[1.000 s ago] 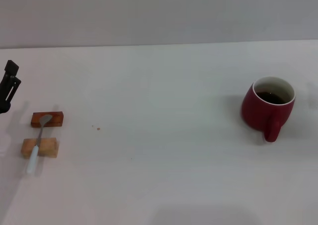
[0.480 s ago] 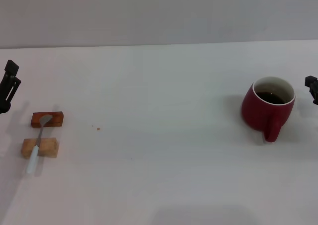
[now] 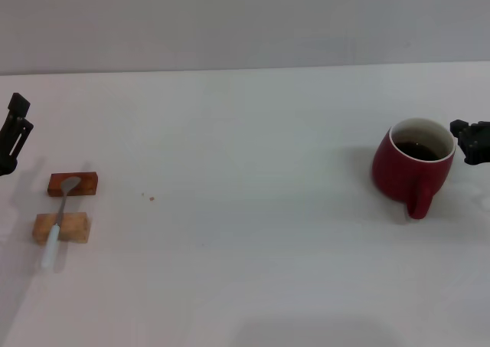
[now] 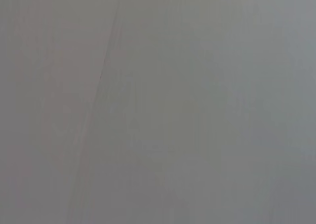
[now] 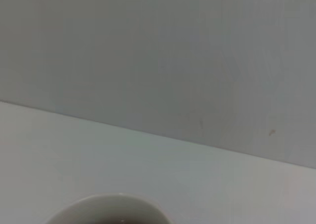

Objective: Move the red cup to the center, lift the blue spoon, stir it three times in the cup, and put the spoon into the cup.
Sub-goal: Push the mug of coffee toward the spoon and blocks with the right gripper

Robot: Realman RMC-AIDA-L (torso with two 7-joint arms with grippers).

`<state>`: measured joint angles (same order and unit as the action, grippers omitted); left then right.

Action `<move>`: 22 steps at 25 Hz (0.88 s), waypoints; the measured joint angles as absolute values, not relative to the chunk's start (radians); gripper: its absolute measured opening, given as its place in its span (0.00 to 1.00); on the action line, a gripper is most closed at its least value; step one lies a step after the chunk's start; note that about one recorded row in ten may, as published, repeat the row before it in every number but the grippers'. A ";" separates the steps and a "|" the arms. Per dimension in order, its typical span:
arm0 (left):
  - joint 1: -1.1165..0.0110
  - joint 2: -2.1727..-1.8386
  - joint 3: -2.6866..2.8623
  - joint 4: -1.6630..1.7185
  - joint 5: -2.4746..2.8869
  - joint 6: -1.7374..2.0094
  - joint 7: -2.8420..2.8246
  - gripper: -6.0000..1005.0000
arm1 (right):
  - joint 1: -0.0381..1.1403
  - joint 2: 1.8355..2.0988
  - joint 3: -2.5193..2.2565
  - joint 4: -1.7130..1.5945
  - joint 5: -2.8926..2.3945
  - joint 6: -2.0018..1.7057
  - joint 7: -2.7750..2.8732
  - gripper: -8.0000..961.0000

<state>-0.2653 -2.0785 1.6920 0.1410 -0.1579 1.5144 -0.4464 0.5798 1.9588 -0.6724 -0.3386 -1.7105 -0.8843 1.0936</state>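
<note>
White desk [image 3: 245, 270] runs up to a plain grey wall, and the objects sit far out toward its two sides. At roughly three o'clock from the desk's middle stands the red cup [image 3: 413, 167], upright, dark liquid inside, its handle turned toward the robot. The right pincer [image 3: 473, 142] hangs just beside the cup's rim on the outer side, only partly in frame; whether it is spread or pressed together cannot be told. The right wrist view catches only the cup's pale rim [image 5: 108, 209] at the frame edge.

Over at nine o'clock lies the blue spoon [image 3: 58, 220], bowl resting on a reddish block [image 3: 73, 184] and handle across a lighter wooden block [image 3: 61, 228]. The left pincer [image 3: 11, 136] waits beyond the blocks at the desk's edge, its state likewise unreadable.

The cup has not yet been taken to the center. With liquid inside, a grip landing off-center on the rim, or a jerky slide, could tip the cup or slosh the drink. The handle pointing away from the pincer may also let the cup twist when pushed.
</note>
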 joint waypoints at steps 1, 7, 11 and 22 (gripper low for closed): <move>-0.265 -2.079 1.692 0.141 -0.158 1.514 -0.446 0.82 | 0.581 1.959 -0.676 -0.339 -1.710 -0.885 1.094 0.01; -0.265 -2.079 1.692 0.141 -0.158 1.510 -0.446 0.82 | 0.585 1.964 -0.691 -0.337 -1.710 -0.885 1.094 0.01; -0.265 -2.079 1.692 0.140 -0.158 1.509 -0.446 0.82 | 0.585 1.967 -0.699 -0.337 -1.710 -0.888 1.094 0.01; -0.264 -2.079 1.692 0.138 -0.153 1.508 -0.446 0.82 | 0.593 1.983 -0.756 -0.339 -1.710 -0.920 1.095 0.01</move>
<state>-0.2635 -2.0785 1.6920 0.1380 -0.1529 1.5078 -0.4464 0.5933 1.9830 -0.7565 -0.3386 -1.7104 -0.9202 1.0952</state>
